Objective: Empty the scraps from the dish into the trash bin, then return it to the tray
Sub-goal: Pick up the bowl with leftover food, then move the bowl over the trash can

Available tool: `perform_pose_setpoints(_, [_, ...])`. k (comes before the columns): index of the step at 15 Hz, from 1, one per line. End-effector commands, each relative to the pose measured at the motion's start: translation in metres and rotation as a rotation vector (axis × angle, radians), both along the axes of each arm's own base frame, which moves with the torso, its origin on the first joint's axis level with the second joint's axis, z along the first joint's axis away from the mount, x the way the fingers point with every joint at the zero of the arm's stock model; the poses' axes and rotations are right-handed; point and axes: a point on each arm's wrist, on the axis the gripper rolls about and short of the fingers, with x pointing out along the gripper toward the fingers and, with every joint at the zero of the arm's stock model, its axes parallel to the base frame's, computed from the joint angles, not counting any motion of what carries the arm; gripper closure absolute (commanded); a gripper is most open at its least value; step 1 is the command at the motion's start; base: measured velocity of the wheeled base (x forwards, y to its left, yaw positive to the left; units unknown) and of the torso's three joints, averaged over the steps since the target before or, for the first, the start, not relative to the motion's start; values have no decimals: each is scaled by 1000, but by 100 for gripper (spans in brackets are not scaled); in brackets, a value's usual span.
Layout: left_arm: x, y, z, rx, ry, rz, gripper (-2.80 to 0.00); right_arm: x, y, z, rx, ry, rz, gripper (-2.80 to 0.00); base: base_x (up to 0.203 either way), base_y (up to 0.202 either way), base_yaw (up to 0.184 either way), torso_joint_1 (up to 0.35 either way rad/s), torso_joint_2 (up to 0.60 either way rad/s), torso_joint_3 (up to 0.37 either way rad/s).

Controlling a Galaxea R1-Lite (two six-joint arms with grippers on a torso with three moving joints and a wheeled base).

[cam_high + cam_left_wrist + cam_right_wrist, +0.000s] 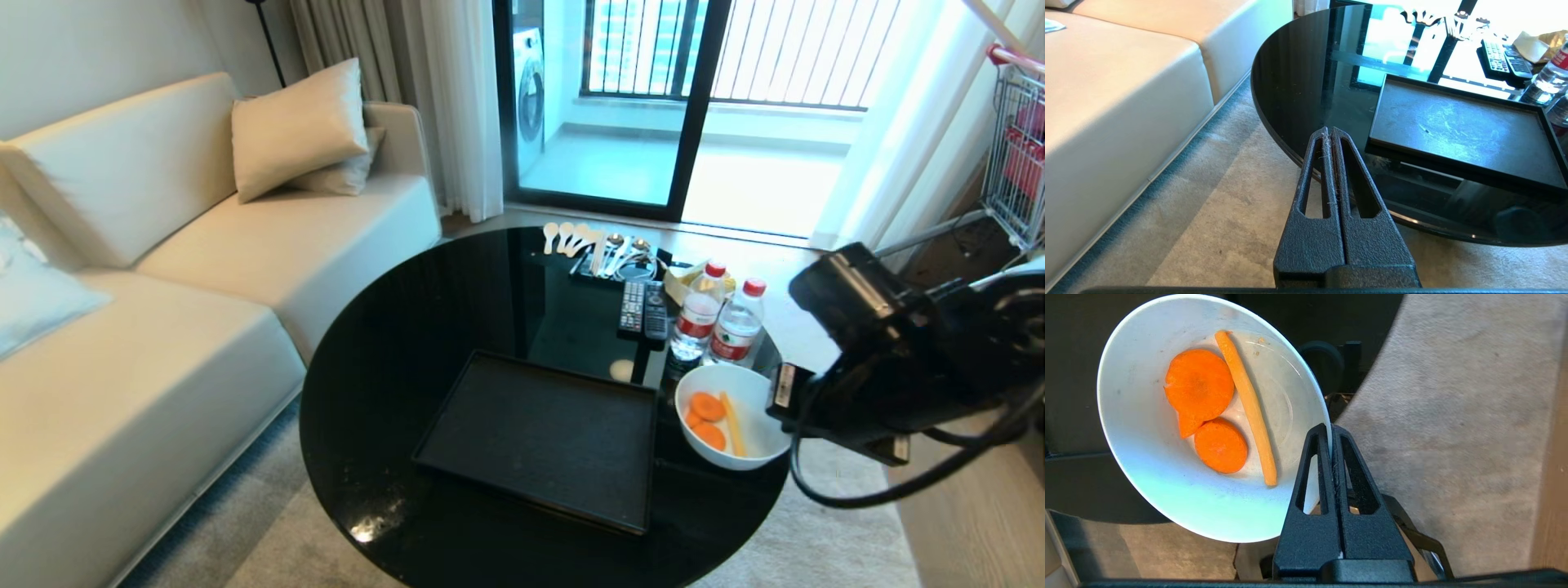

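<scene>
On the left, the left hand (1331, 132) hangs pressed together over the carpet beside the desk (392, 343), idle; the tray (539, 441) lies bare at the middle. Right of it, the right hand (1331, 430) is clamped on the bowl (1147, 486) rim, the bowl jutting out past its fingertips at the desk's edge. Keep it level so the scraps (1208, 412) stay in; the bin is not in view.

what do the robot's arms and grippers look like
Both the left gripper and the right gripper have two matte black, rough-textured fingers, each a tapering wedge with a long slot cut through it, rising from a blocky black base. In the head view only the right arm shows: bulky glossy black housings, a small white label near the wrist, and a loose black cable looping beneath it.
</scene>
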Motion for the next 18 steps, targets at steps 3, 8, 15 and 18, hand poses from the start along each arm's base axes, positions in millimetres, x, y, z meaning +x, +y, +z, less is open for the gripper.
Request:
perform_pose_setpoints(3, [0, 0, 0, -1, -1, 1, 0, -58, -41, 14, 7, -63, -45, 0, 0, 0, 0, 0, 0, 0])
perform_pose_setpoints(8, [0, 0, 0, 0, -1, 1, 0, -100, -65, -5, -26, -29, -69, 0, 0, 0, 0, 0, 0, 0])
perform_pose_setpoints(15, [0, 0, 0, 0, -1, 1, 0, -140, -77, -33, -41, 27, -72, 0, 0, 0, 0, 0, 0, 0])
perform_pose_setpoints(18, [0, 0, 0, -2, -1, 1, 0, -142, -78, -29, -36, 6, -71, 0, 0, 0, 0, 0, 0, 0])
